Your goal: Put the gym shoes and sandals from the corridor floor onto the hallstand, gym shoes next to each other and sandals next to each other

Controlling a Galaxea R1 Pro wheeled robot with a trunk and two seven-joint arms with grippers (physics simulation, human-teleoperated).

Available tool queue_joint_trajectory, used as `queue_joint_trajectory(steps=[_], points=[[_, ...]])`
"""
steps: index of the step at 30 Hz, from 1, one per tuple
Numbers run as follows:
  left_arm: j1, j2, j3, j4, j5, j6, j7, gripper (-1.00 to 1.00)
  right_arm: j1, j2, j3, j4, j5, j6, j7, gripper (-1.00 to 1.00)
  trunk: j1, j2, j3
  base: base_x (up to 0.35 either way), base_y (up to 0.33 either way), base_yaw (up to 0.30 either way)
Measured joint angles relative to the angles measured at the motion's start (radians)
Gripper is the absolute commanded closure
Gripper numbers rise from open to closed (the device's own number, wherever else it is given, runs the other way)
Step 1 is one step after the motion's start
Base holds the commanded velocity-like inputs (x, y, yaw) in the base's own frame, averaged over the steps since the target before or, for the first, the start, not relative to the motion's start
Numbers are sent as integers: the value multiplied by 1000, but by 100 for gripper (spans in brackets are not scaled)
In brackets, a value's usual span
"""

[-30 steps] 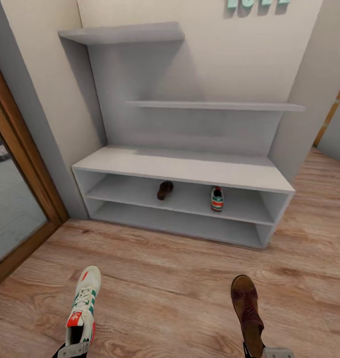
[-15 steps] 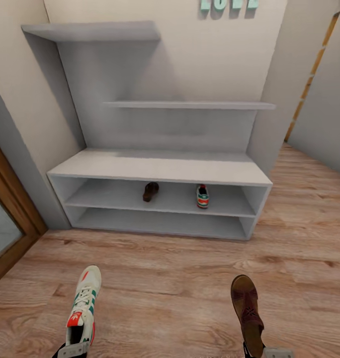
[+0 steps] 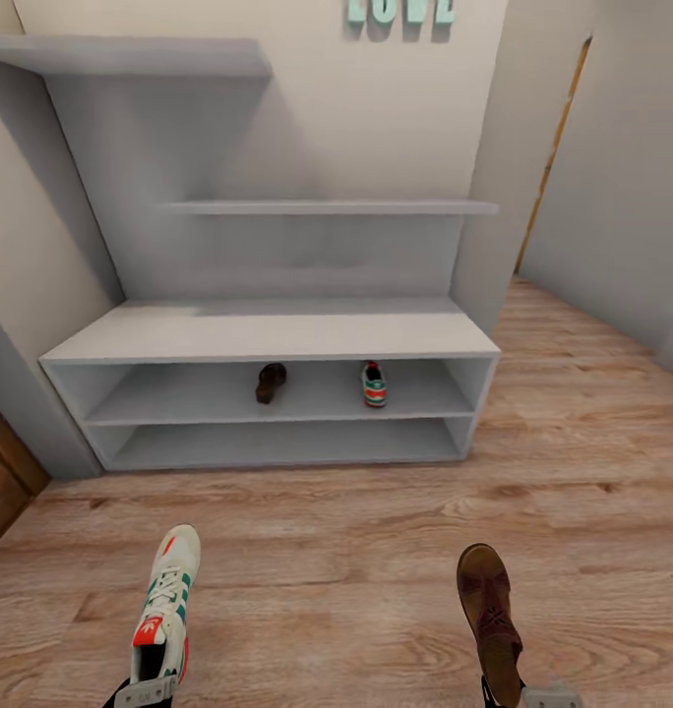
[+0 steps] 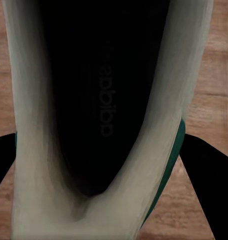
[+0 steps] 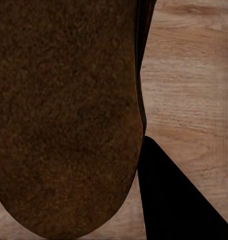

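We carry a white lace-up sneaker (image 3: 163,615) in our left gripper (image 3: 145,691), clamped at its heel, toe forward above the wood-grain floor (image 3: 336,580). Our right gripper (image 3: 519,696) grips a brown leather sandal (image 3: 489,619) likewise. Ahead, the pale grey rack (image 3: 268,334) holds another sandal (image 3: 270,383) and sneaker (image 3: 374,384), well apart, on its upper tier.
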Motion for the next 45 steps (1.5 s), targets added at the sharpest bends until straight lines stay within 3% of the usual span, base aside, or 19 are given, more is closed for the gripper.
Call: queue_joint_trajectory(steps=[36,42,45], points=[[-6,-2,-5,-1,-6,18,4,100,0,-2,0,13,3,0,3,100,0,0,0,52,-40,-31],[-28,-9,-19,-5,-11,49,6,100,0,-29,-6,-48,3,1,2,100,0,0,0,0,0,0],[-75,-8,-42,-11,-12,137,8,100,0,-88,-30,-72,-4,4,0,100,0,0,0,0,0,0]])
